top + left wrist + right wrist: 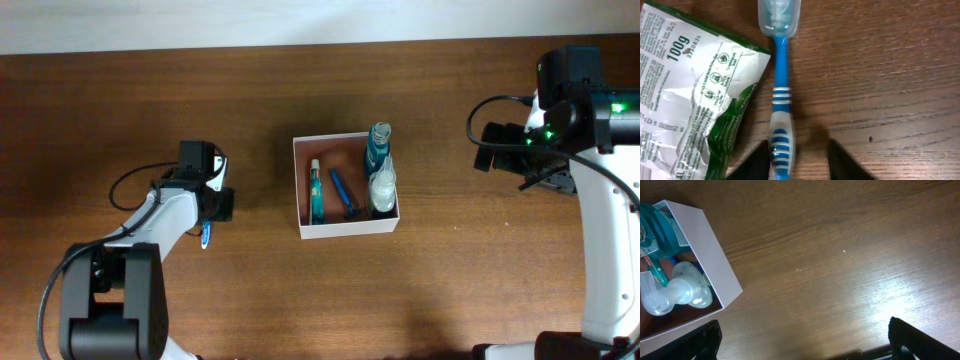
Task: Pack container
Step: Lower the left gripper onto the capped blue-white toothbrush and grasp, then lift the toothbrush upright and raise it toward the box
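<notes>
The container (345,230), a shallow white-walled box with a reddish-brown inside, sits mid-table and also shows in the right wrist view (710,255). It holds a teal bottle (378,148), a clear pump bottle (382,185), a blue razor (345,195) and a teal tube (316,192). A blue-and-white toothbrush (781,95) with a clear head cap lies on the table left of the container (205,237). My left gripper (797,150) is closing, its fingers straddling the toothbrush's handle end. My right gripper (802,327) is open and empty above bare wood right of the container.
A crumpled green-and-white pouch (695,95) marked 100g lies against the toothbrush on its left. The table's far edge meets a pale wall (300,20). The right arm (600,200) stands along the right side.
</notes>
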Controlling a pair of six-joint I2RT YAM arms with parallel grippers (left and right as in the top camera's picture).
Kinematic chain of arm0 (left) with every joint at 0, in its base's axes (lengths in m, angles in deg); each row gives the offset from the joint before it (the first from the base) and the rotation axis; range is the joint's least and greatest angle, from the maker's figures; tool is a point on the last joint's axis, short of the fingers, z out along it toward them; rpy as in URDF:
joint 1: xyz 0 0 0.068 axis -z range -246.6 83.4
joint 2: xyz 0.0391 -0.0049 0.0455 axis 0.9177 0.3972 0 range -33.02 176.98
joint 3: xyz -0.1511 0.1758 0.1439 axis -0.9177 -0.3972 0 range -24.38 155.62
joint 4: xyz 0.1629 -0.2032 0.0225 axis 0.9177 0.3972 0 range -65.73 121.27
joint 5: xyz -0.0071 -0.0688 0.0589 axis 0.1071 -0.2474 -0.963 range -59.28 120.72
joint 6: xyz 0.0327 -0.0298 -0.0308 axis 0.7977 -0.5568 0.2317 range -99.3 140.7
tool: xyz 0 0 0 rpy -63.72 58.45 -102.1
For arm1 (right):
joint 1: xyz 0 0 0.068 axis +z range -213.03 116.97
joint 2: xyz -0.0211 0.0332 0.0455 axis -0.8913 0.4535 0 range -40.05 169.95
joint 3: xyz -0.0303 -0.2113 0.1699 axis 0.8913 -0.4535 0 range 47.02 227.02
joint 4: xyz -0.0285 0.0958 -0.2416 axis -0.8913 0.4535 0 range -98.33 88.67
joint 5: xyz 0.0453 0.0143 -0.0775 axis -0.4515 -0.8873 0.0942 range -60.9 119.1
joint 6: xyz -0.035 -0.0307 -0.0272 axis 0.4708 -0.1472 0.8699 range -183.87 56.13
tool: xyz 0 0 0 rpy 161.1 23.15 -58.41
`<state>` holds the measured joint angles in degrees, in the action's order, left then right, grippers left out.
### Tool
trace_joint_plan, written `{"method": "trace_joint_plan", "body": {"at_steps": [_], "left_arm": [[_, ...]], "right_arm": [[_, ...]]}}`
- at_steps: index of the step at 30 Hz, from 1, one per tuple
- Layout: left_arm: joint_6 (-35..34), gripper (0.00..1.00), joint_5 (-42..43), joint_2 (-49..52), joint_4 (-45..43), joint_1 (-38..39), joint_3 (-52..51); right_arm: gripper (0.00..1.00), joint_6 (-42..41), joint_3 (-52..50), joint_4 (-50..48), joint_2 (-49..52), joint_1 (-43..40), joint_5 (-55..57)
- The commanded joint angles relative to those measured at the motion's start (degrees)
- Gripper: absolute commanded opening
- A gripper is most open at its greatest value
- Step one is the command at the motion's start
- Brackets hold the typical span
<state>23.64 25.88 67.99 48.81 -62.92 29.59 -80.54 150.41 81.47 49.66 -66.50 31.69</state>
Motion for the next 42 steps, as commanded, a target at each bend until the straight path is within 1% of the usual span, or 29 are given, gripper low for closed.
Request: {"method": "trace_joint_plan", "body": {"at_steps": [1,6,9,12,15,18,22,28,35,38,42], "left_arm": [[0.3,0.27,0.6,-0.6,-0.1,-0.2,-0.5],[0.3,0.21,0.6,-0.6,-0.1,-0.2,-0.5],[0.3,0.15,0.6,-0.6,-0.1,-0.2,-0.5],[0.3,0.06,0.9,-0.7,0.0,-0.2,-0.5],[0.3,0.05,1.0,-0.8,0.1,-0.1,-0.4],[-0.1,0.01,1.1,-1.5,0.2,-0.1,-0.3],[-0.2,0.01,3.0,-4.4,1.2,0.0,-0.3],[-4.9,0.01,8.7,-13.2,1.6,0.0,-0.3],[-14.8,0.01,17.6,-24.9,1.6,1.6,-0.2],[-19.0,0.01,18.0,-29.6,1.7,4.3,0.2],[-22.5,0.01,17.9,-33.0,1.8,8.2,2.0]], "right_arm": [[0.98,-0.1,0.8,0.0,-0.9,-0.4,0.7],[0.99,-0.1,0.8,0.0,-0.9,-0.4,0.7],[0.98,-0.1,0.8,0.0,-0.9,-0.4,0.7],[0.98,-0.1,0.8,0.0,-0.9,-0.4,0.7],[0.98,-0.1,0.8,0.0,-1.0,-0.4,0.7],[0.98,-0.1,0.8,0.0,-0.9,-0.4,0.7],[0.98,-0.1,0.8,0.0,-0.9,-0.4,0.7],[0.98,-0.1,0.8,0.0,-1.0,-0.4,0.7],[0.98,-0.1,0.8,0.0,-0.9,-0.4,0.7],[0.98,-0.1,0.8,0.0,-1.0,-0.4,0.7],[0.98,-0.1,0.8,0.0,-1.0,-0.4,0.7]]}}
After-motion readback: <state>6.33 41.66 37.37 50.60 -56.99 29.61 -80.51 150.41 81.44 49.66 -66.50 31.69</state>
